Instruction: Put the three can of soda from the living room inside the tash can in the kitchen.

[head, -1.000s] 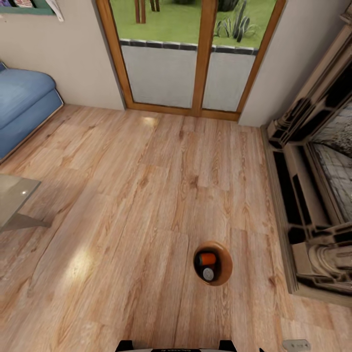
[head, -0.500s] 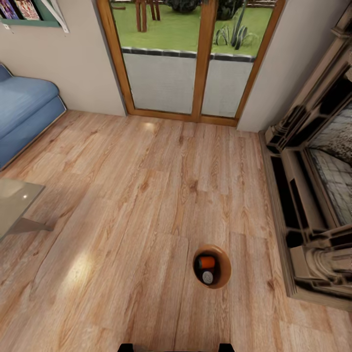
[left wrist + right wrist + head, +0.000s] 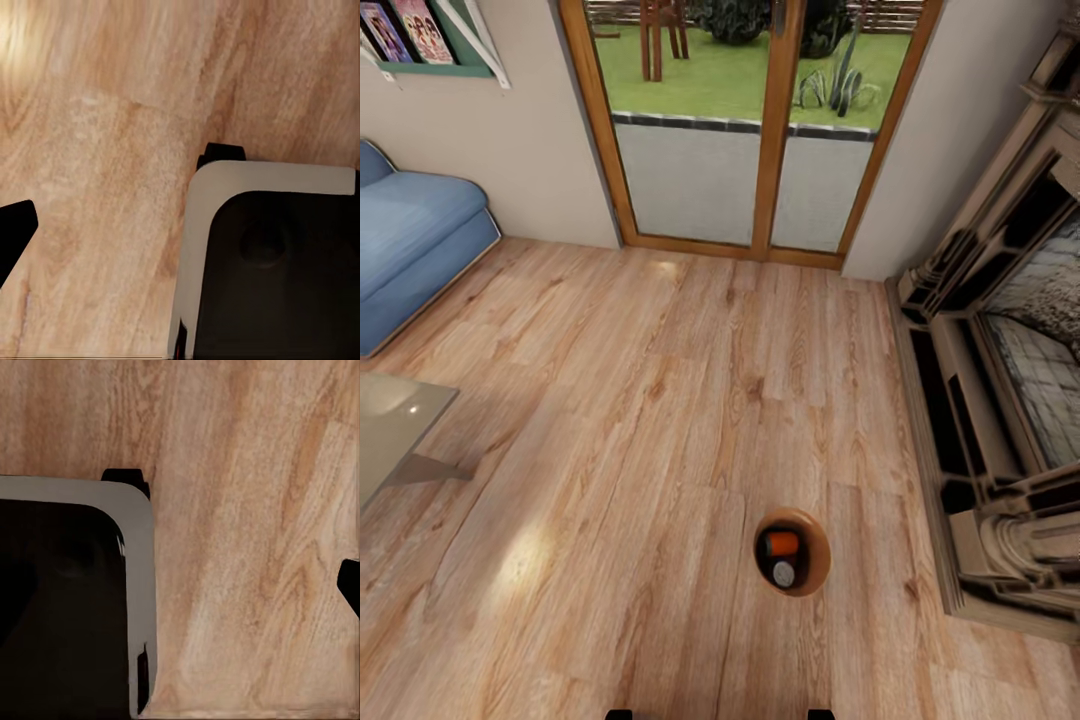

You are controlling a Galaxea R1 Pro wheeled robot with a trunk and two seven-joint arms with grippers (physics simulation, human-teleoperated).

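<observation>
The copper-brown tash can (image 3: 821, 558) stands on the plank floor of the living room, low and right of centre in the head view. Inside it lies an orange can of soda (image 3: 781, 543), and beside that the silver top of another can (image 3: 784, 574) whose colour is hidden. In the left wrist view one dark fingertip (image 3: 13, 234) shows at the picture's edge over bare floor. The right wrist view has a dark fingertip (image 3: 350, 585) at its edge too. Neither fingertip has anything against it.
A blue sofa (image 3: 410, 240) and a grey low table (image 3: 390, 420) stand at the left. The fireplace (image 3: 1000, 400) fills the right side and glass garden doors (image 3: 750, 130) are ahead. My base's grey-edged black corner (image 3: 277, 262) (image 3: 67, 600) sits over the floor.
The whole head picture has shifted down a little, so more of the garden and wall shows. The tash can and its cans have kept their place on the floor.
</observation>
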